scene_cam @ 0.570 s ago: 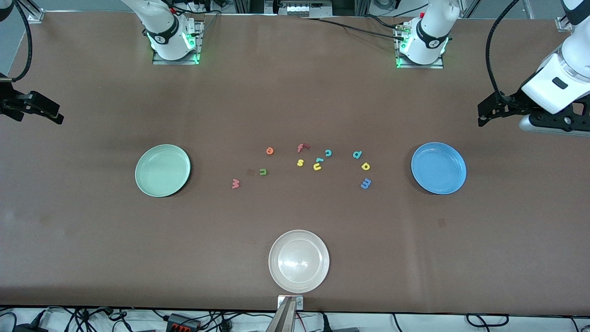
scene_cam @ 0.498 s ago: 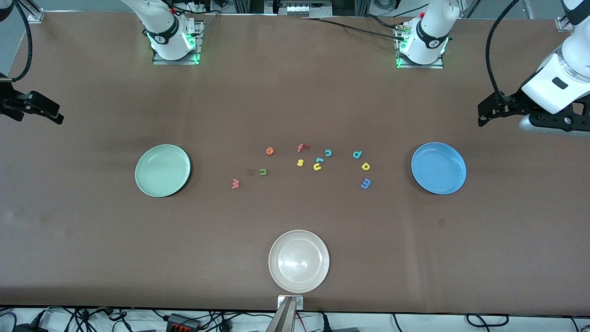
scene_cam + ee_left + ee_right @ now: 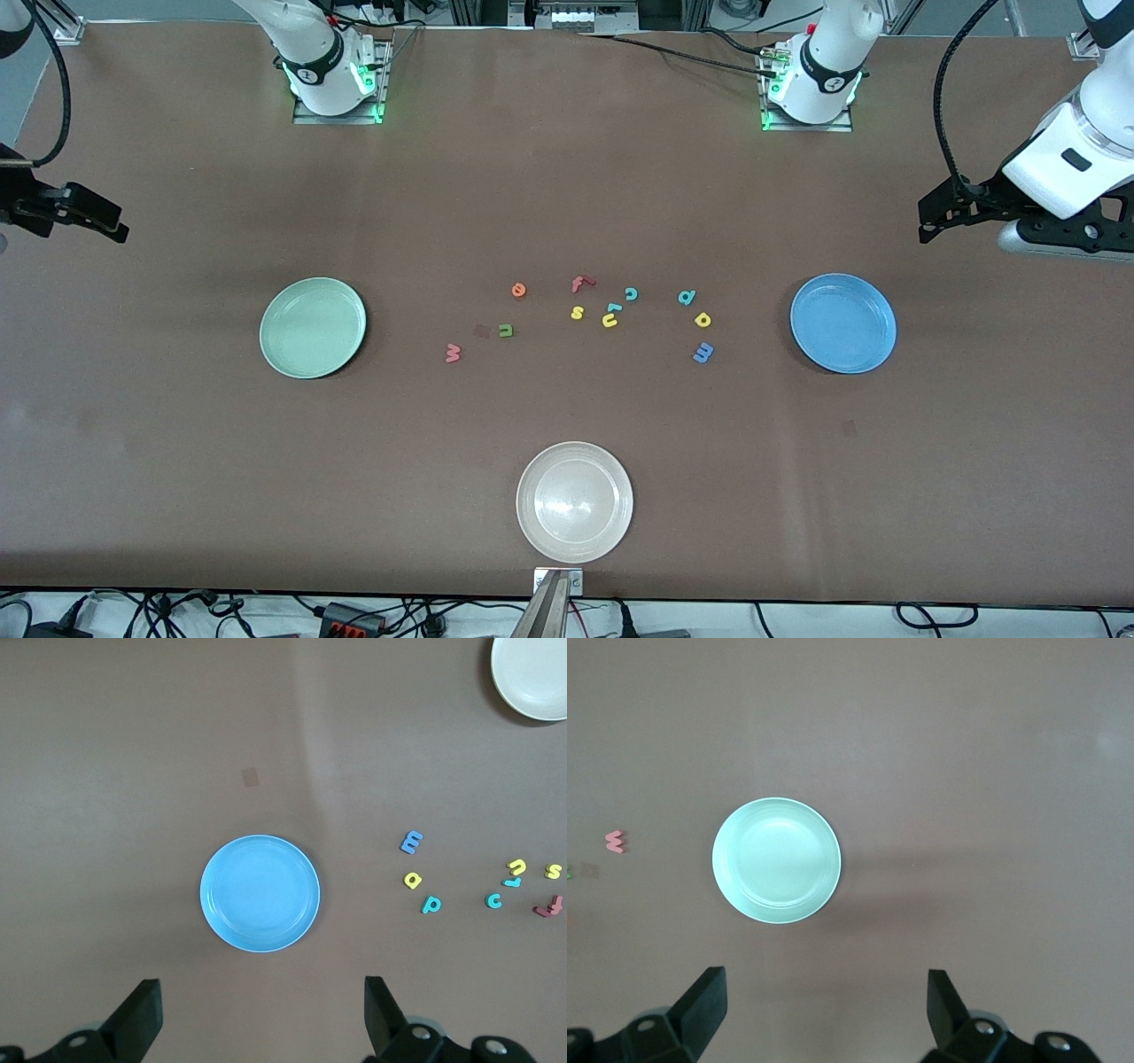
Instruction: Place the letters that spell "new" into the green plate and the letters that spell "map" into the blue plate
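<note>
- Front view gives you the whole brown counter (image 3: 567,177), with wide bare stretches along the robots' bases and along the camera-side edge.
- Your left hand (image 3: 930,221) hangs in the air over the left arm's end of the counter, its fingers (image 3: 133,1023) spread wide apart and holding nothing.
- Your right hand (image 3: 111,229) hangs over the right arm's end, partly cut off by the picture's edge; its fingers (image 3: 700,1005) stand wide apart too, with nothing between them.
- You see the green plate (image 3: 313,328) toward the right arm's end and the blue plate (image 3: 842,322) toward the left arm's end, neither with anything in it.
- Between the plates lie all the letters, well apart from both rims.
- The pinkish-red w (image 3: 453,353) lies closest to the green plate, the green n (image 3: 505,330) near it, the orange e (image 3: 518,289) farther from the camera.
- The blue m (image 3: 702,353), the yellow a (image 3: 702,320) and the teal p (image 3: 687,297) sit in a loose line near the blue plate.
- In the middle you have the red f (image 3: 580,283), the yellow s (image 3: 577,312), the teal c (image 3: 631,293), and the yellow u (image 3: 609,321) touching a small teal piece (image 3: 613,307) whose shape you cannot make out.
- The whitish plate (image 3: 574,501) sits close to the camera-side edge, well apart from the letters.
- Right wrist view shows you only the w fully; the n is cut off at the picture's edge.
</note>
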Robot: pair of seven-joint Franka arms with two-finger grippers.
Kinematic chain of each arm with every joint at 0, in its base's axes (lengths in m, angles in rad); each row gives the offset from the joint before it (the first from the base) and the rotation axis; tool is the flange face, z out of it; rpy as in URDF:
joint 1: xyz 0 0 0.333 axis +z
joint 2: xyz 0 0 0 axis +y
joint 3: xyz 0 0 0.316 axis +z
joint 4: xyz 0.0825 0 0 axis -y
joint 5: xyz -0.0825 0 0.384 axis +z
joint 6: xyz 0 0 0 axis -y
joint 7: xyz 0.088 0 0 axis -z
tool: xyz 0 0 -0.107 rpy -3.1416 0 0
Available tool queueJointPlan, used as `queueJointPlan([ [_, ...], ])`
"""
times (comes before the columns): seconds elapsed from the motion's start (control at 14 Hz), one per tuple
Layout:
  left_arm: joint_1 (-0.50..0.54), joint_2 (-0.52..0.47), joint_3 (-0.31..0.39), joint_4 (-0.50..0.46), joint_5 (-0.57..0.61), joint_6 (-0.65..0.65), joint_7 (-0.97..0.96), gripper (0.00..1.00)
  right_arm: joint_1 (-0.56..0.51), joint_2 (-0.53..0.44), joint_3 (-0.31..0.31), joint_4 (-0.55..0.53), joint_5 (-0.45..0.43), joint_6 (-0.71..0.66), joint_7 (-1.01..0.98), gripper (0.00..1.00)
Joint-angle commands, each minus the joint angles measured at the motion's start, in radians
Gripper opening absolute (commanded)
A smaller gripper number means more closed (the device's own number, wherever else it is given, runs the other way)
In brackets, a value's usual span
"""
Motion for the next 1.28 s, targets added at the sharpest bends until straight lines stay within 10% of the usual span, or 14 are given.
queueJointPlan([
  [0.0, 0.002, 0.012, -0.002, 0.031, -0.023, -0.024, -0.003, 1.0, 0.01, 0.045, 0.009, 0.002, -0.005, -0.015, -0.014, 1.0],
  [0.43, -0.003, 0.047, -0.016, 0.029, -0.025, -0.045, 0.006, 1.0, 0.12, 0.191, 0.008, 0.009, 0.077, 0.012, 0.0, 1.0],
  [0.85, -0.062, 0.286, -0.025, 0.023, -0.038, -0.098, 0.0, 1.0, 0.292, 0.35, 0.008, 0.01, 0.079, 0.191, 0.002, 1.0],
  [1.21, -0.183, 0.467, -0.025, 0.009, -0.043, 0.179, 0.166, 1.0, 0.398, 0.47, 0.008, 0.013, 0.079, 0.346, 0.067, 1.0],
])
